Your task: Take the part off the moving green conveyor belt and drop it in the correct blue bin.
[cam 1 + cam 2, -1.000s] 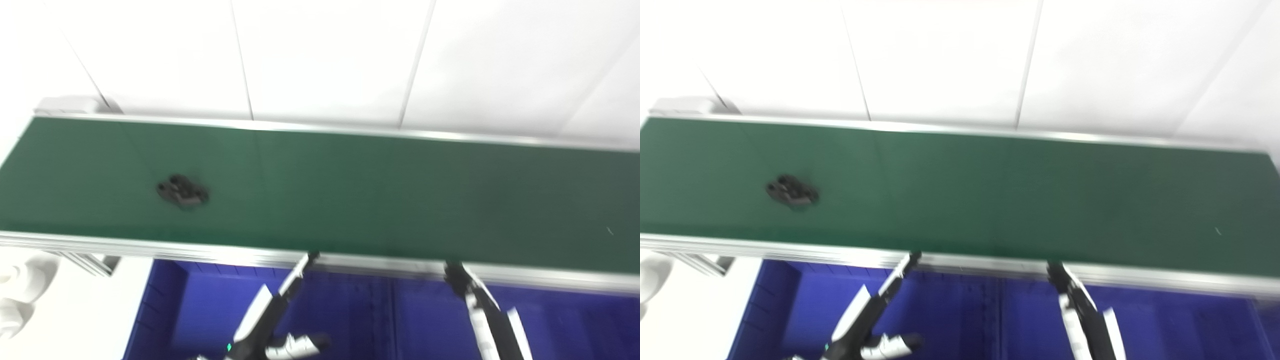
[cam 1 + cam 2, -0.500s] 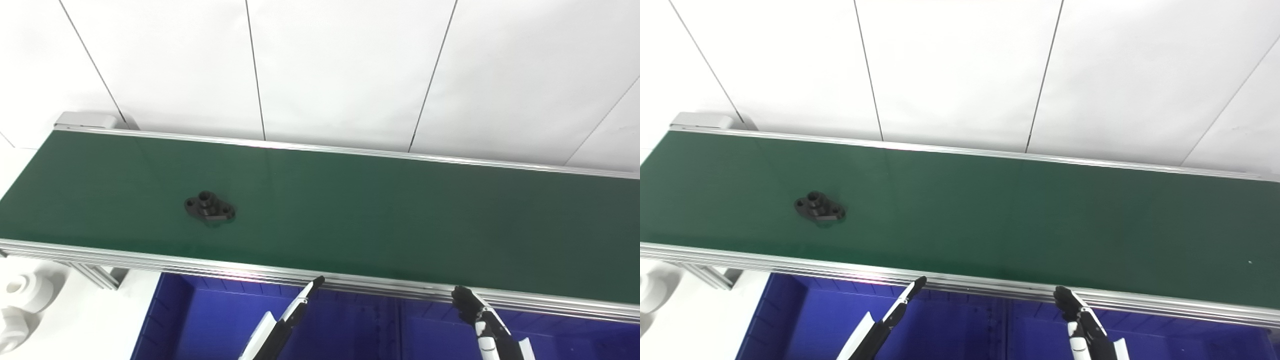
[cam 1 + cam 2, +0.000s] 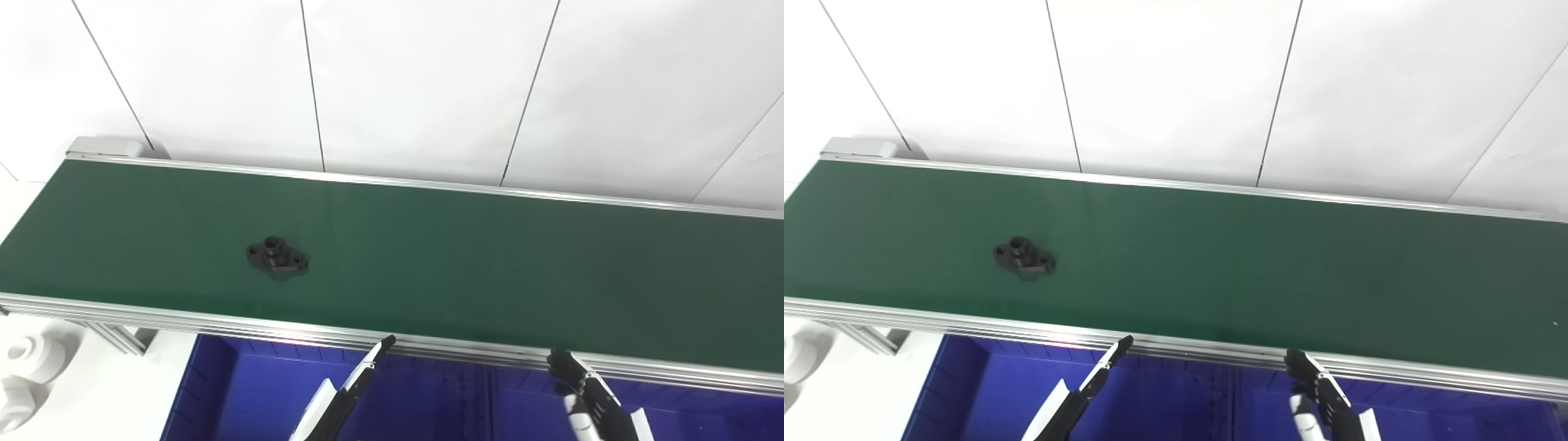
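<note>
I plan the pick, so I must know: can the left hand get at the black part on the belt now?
Probably yes. The left hand is low at the belt's near rail, holding nothing. The black part lies alone on the green belt, beyond and left of its fingers; nothing stands between.

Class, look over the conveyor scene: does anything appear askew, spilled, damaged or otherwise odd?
Nothing stands out. One black part lies flat on the green belt, apart from both hands. The left robot hand and right robot hand hover over the blue bin.
</note>
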